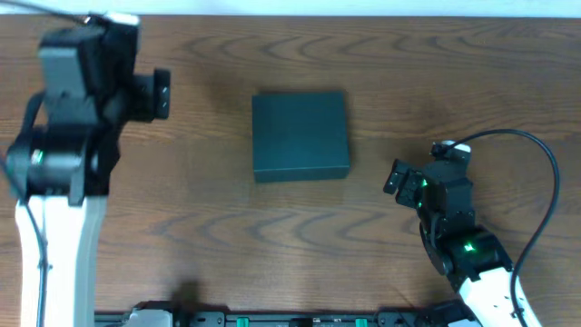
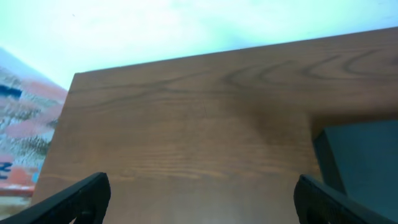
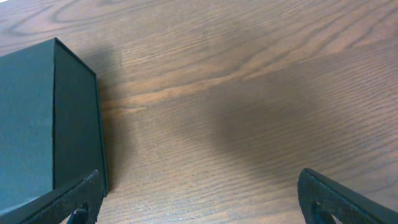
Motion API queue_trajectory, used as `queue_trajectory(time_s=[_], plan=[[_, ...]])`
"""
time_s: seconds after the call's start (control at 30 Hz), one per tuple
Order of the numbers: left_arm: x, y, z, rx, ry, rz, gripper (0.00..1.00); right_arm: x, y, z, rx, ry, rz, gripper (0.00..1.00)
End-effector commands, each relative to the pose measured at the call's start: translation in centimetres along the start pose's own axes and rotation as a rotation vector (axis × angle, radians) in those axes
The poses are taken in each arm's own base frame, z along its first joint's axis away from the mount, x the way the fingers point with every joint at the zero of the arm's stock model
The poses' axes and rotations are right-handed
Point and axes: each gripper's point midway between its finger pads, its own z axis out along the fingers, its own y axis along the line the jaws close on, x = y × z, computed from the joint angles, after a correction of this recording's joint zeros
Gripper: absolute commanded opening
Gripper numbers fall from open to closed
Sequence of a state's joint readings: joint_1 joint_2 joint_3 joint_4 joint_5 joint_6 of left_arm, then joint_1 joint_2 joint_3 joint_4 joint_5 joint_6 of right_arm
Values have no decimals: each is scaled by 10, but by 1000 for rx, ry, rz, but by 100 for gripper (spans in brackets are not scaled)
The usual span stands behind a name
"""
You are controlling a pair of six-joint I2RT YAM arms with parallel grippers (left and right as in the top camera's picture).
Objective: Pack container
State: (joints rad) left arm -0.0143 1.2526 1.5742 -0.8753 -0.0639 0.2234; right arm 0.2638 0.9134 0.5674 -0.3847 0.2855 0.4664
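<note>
The container (image 1: pixel 300 135), a plain dark teal square box with its lid down, sits in the middle of the wooden table. It shows at the right edge of the left wrist view (image 2: pixel 364 162) and at the left of the right wrist view (image 3: pixel 43 124). My left gripper (image 1: pixel 160 94) hovers well to the container's left, open and empty, fingers (image 2: pixel 78 199) wide apart. To the container's right, my right gripper (image 1: pixel 396 177) also stands open with only bare wood between its fingers (image 3: pixel 339 199).
The table's far edge (image 2: pixel 217 53) meets a pale wall. A patterned orange, white and blue surface (image 2: pixel 25 137) lies past the table's left edge. A black cable (image 1: pixel 536 182) loops from the right arm.
</note>
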Motion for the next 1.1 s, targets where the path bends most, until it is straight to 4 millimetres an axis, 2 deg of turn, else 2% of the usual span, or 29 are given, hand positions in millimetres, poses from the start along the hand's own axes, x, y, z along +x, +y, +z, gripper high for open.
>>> queue_trajectory(time_s=[0.0,0.27,0.43,0.77,1.07], plan=[[21,3,-18,20,-13,-10,95,-5,-1,-2,10,-14,0,99],[89,-3,-53,23,-47,-92,95,-5,-1,-2,10,-14,0,99],[128,-12,-62,28,-89,-181,95,-5,-1,-2,10,-14,0,99],[193,-25,-36,16,-172,-309,95,-5,-1,-2,10,-14,0,99],[234,-33,-9,14,-198,-396,95,-5,-1,-2,10,-14,0,99]])
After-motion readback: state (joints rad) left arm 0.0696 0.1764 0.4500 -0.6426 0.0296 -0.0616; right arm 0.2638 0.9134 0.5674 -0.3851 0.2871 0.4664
